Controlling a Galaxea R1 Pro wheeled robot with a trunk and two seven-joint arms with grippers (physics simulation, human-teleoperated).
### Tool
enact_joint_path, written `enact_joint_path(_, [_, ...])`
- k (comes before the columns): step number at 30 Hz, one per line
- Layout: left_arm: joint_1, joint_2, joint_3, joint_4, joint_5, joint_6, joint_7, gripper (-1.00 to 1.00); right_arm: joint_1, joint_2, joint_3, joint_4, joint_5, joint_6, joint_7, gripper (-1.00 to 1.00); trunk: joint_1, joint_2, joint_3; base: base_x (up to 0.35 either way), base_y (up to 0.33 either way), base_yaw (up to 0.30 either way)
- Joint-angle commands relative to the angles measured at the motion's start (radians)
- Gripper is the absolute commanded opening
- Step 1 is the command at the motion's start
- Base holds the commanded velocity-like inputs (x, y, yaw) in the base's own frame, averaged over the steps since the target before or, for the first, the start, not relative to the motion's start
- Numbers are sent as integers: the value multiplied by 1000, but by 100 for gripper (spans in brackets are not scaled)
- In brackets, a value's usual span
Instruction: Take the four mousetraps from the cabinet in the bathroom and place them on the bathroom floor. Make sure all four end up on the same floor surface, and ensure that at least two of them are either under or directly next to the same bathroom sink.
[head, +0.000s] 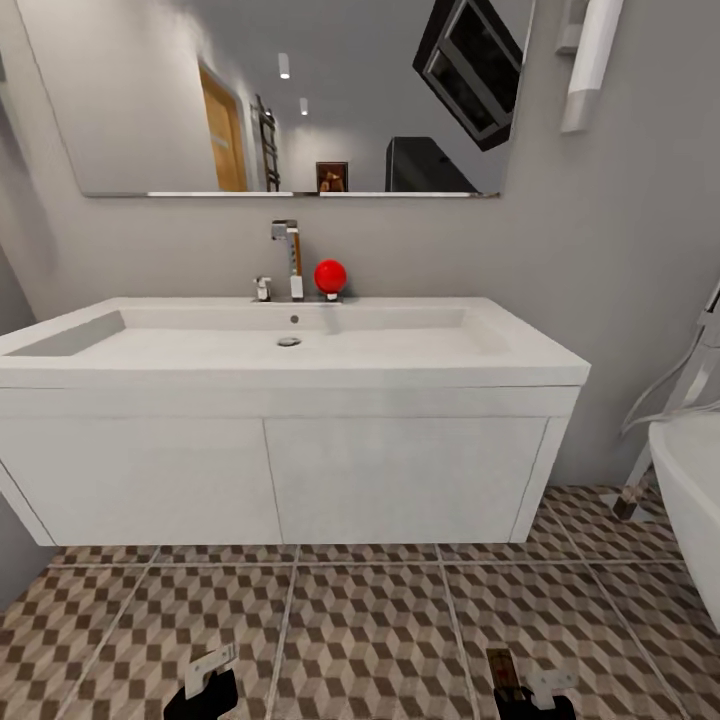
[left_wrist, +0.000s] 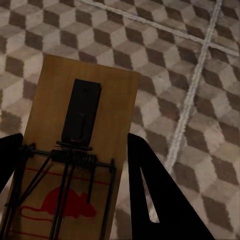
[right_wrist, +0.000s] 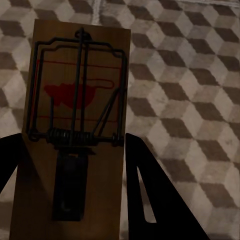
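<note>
Grey bathroom walls and a wide mirror (head: 290, 95) back the white sink (head: 290, 345), which sits on a white drawer unit (head: 280, 480) with a red ball (head: 330, 275) beside its tap. Near the robot spreads the cube-patterned bathroom floor (head: 370, 620). At lower left, the left gripper (left_wrist: 70, 165) pinches one mousetrap (left_wrist: 80, 160) between its dark fingers (left_wrist: 155, 195). At lower right, the right gripper (right_wrist: 70, 165) pinches another mousetrap (right_wrist: 75, 125), both held above the tiles in front of the sink.
</note>
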Motion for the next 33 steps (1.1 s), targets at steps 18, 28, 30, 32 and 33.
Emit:
enact_joint_path(18, [0, 0, -4, 1, 2, -3, -5, -100, -1, 0, 6, 1, -14, -3, 8, -100, 0, 0, -1, 0, 0, 0])
enact_joint_path(28, [0, -5, -4, 10, 4, -4, -3, -100, -1, 0, 7, 1, -14, -3, 8, -100, 0, 0, -1, 0, 0, 0])
enact_joint_path(30, [0, -5, -4, 16, 3, -5, -1, -100, -1, 0, 7, 1, -14, -3, 8, -100, 0, 0, -1, 0, 0, 0])
enact_joint_path(32, [0, -6, -4, 20, 2, -5, -1, -100, -1, 0, 7, 1, -14, -3, 8, -100, 0, 0, -1, 0, 0, 0])
enact_joint_path(33, [0, -7, -4, 22, 2, -5, 0, -100, -1, 0, 7, 1, -14, -3, 8, -100, 0, 0, -1, 0, 0, 0])
